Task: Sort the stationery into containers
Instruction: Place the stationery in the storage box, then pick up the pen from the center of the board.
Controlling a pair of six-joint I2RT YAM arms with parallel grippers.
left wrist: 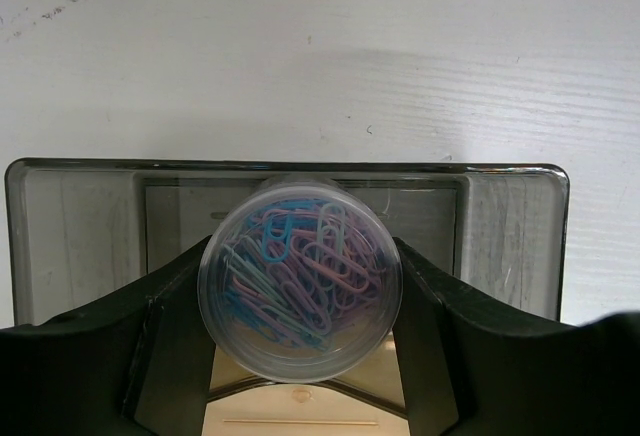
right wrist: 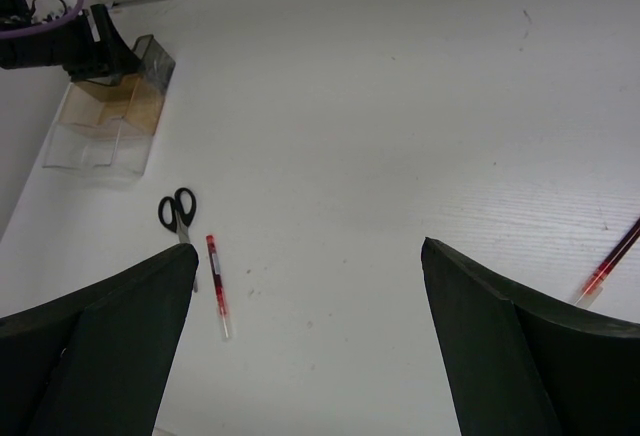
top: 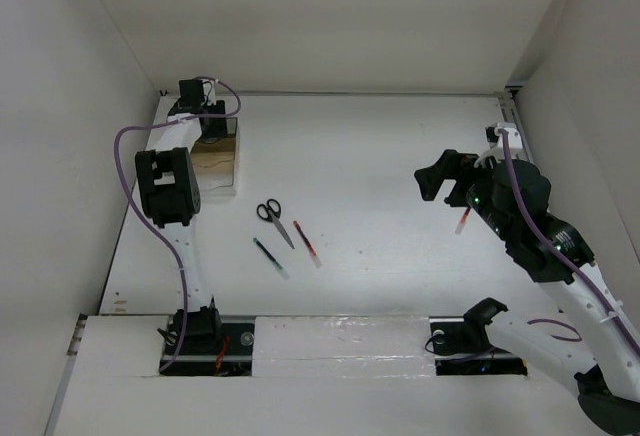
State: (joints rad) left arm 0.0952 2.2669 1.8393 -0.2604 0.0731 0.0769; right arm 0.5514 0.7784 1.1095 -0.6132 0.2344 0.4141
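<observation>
While the left end effector (left wrist: 300,301) clamps the cylinder (left wrist: 300,276), the right end effector (right wrist: 308,276) gapes wide — empty.

Table (top: 400,156) bears box (top: 226,182), scissors (top: 270,213), dark pen (top: 270,257), two red pens (top: 307,243).

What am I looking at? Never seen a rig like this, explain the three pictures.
Two robot arms stand at the near edge of a table. One picture looks down from above; the other two come from a camera on each wrist. On the table lie scissors, a red pen, a dark pen and, by the right arm, a second red pen. The left gripper holds a clear tub of paper clips over a clear box. The right gripper is open and empty.
</observation>
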